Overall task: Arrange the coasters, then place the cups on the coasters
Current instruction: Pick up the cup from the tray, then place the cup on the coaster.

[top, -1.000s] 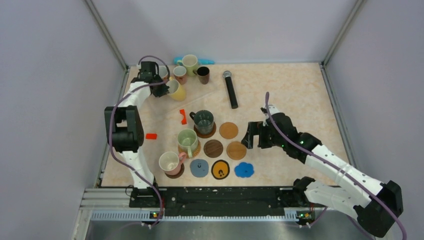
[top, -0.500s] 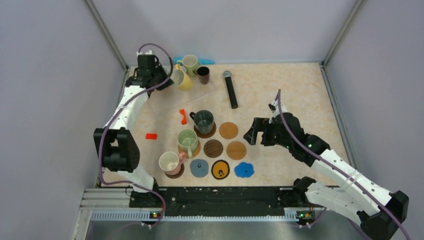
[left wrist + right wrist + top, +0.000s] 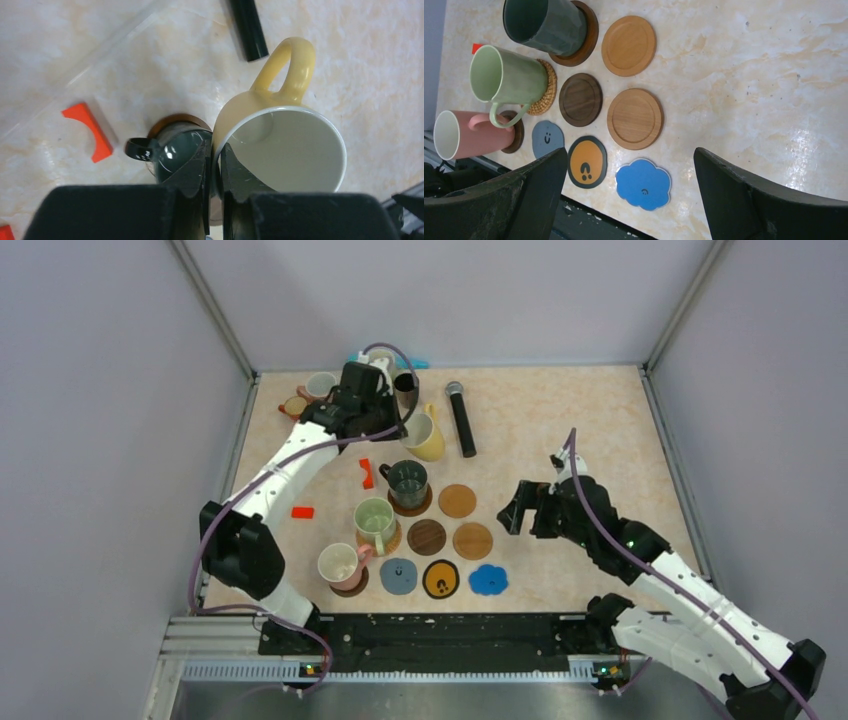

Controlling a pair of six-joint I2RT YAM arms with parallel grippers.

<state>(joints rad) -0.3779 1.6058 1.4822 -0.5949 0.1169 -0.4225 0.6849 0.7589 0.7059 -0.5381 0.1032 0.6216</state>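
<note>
Yellow glazed ceramic mug (image 3: 425,436): upper centre of top view, lifted off the table, just left of black microphone (image 3: 461,418). Left gripper (image 3: 215,150) clenched on its rim wall, one finger inside, one outside. Right gripper (image 3: 515,512) spread wide, holding nothing, right of centre. Looks like the carry step. Likely best target: bare light-wood round coaster (image 3: 457,501) beside dark green mug (image 3: 408,483). Keep the yellow mug level, clear the green mug's rim, centre over the disc, lower to contact, then release.
</note>
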